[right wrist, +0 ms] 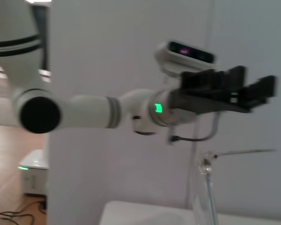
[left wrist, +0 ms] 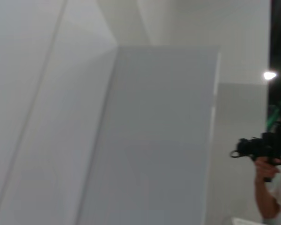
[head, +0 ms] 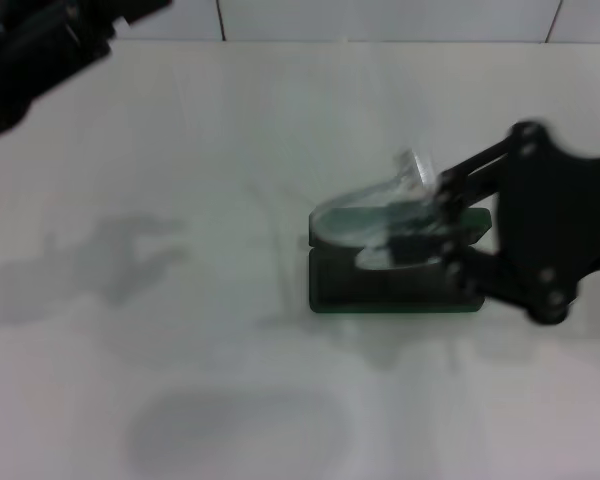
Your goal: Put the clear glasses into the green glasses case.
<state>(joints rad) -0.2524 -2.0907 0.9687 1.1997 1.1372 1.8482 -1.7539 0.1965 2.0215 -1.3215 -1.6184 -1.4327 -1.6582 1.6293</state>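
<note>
At right centre of the head view, the right gripper (head: 442, 222) pinches the clear glasses (head: 375, 222) over the open green glasses case (head: 395, 285), while the left gripper (head: 40, 40), jaw state indiscernible, sits upper left.

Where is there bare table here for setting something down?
Bare table spans everything left of the green glasses case, plus the strip in front of it. It is crowded at the case: the right gripper holds the clear glasses over it. The left gripper is far-left.

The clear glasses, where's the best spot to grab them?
Probably at the hinge corner, coming from the robot's right, where the right pincer is now. The clear glasses lie across the open green glasses case, so that end juts up clear.
</note>
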